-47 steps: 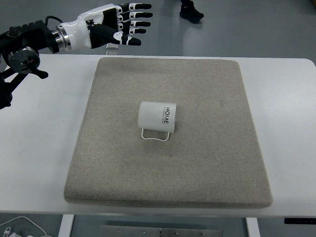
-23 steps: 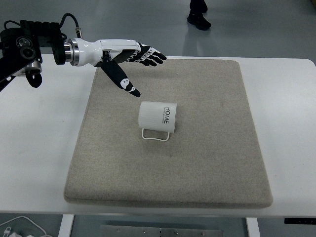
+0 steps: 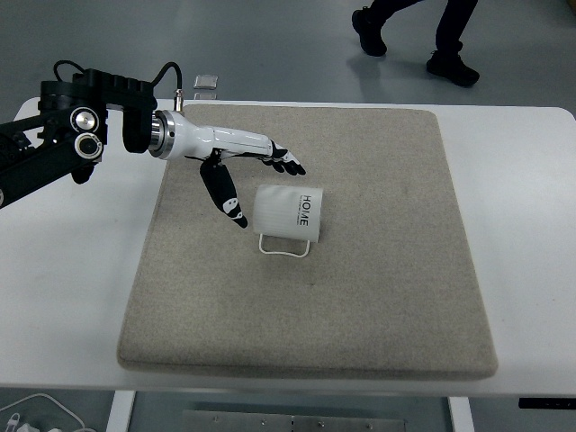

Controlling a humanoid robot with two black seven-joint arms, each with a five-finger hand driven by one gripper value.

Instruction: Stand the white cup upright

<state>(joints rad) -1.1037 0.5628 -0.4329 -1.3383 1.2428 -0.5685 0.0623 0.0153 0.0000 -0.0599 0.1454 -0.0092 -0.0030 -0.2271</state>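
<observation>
While the white cup (image 3: 286,216) lies on its side near the middle of the beige mat (image 3: 378,297), you see its thin wire handle (image 3: 286,247) resting flat on the mat on the side facing the bench's near edge. The cup's printed side faces up, and its right end points toward the bench's right edge. The mat covers most of the white bench (image 3: 72,297).

Your left hand (image 3: 241,162) reaches in from the left edge and hangs over the mat just beside the cup's left end. Its fingers (image 3: 286,164) are extended and spread above the cup's far side, and the thumb (image 3: 225,196) points down next to the cup's left end. The hand holds nothing; whether the thumb touches the cup cannot be told.

A person's legs and dark shoes (image 3: 454,65) show on the floor beyond the bench's far edge.
</observation>
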